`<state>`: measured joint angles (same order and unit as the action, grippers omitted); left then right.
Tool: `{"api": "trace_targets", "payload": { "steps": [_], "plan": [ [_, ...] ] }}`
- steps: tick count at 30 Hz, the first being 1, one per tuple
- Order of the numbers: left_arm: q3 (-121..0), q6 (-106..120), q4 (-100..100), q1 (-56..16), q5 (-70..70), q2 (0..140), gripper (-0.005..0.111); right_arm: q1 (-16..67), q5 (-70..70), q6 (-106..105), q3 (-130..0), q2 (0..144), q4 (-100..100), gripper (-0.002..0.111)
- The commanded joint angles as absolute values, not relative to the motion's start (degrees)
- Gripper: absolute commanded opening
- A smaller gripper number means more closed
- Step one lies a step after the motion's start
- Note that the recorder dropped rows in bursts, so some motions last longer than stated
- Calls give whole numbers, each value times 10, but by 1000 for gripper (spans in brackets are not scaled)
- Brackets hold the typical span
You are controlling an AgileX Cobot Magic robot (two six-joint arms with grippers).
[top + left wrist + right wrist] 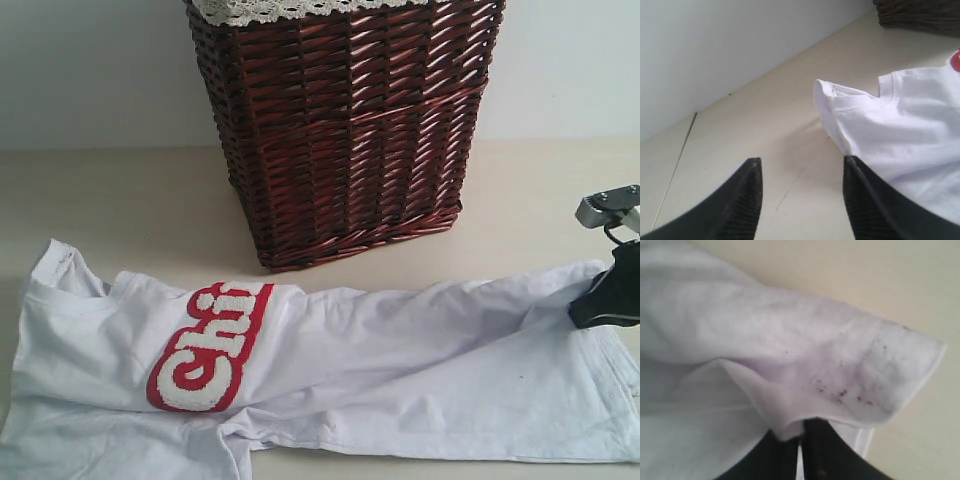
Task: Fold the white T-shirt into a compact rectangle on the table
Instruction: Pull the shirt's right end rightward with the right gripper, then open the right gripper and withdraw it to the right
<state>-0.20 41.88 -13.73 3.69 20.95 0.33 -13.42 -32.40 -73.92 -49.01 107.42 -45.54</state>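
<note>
Our right end effector (603, 300) pinches the white T-shirt (400, 350), at its hem we think; our left end effector (801, 162) gapes empty.

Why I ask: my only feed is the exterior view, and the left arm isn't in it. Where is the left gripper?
Observer: The left gripper hangs open over bare table, beside a sleeve of the white T-shirt, holding nothing.
Operator: Has the right one really caught cloth?
Observer: Yes, the right gripper is shut on a corner of the shirt's edge.
Operator: Anything odd there?
Observer: Dark specks dot the cloth near that corner.
</note>
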Motion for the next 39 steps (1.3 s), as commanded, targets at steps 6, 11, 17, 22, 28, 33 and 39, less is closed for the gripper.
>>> {"api": "trace_targets", "payload": {
  "steps": [6, 11, 17, 22, 28, 33, 39],
  "plan": [
    [0, 418, -139, 33, 207, 0, 49, -134, -377, -801, -490, 984, -546, 0],
    [0, 418, -139, 33, 207, 0, 49, -134, -235, -865, -490, 962, -650, 0],
    [0, 418, -139, 33, 207, 0, 49, -134, -118, -873, -491, 994, -672, 0],
    [0, 418, -139, 33, 207, 0, 49, -134, -138, -873, -491, 1025, -670, 2],
    [0, 418, -139, 33, 207, 0, 49, -134, -140, -872, -490, 1033, -670, 35],
    [0, 418, -139, 33, 207, 0, 49, -134, -169, -854, -490, 959, -670, 55],
    [0, 418, -139, 33, 207, 0, 49, -134, -387, -804, -490, 878, -603, 45]
  ]
}}
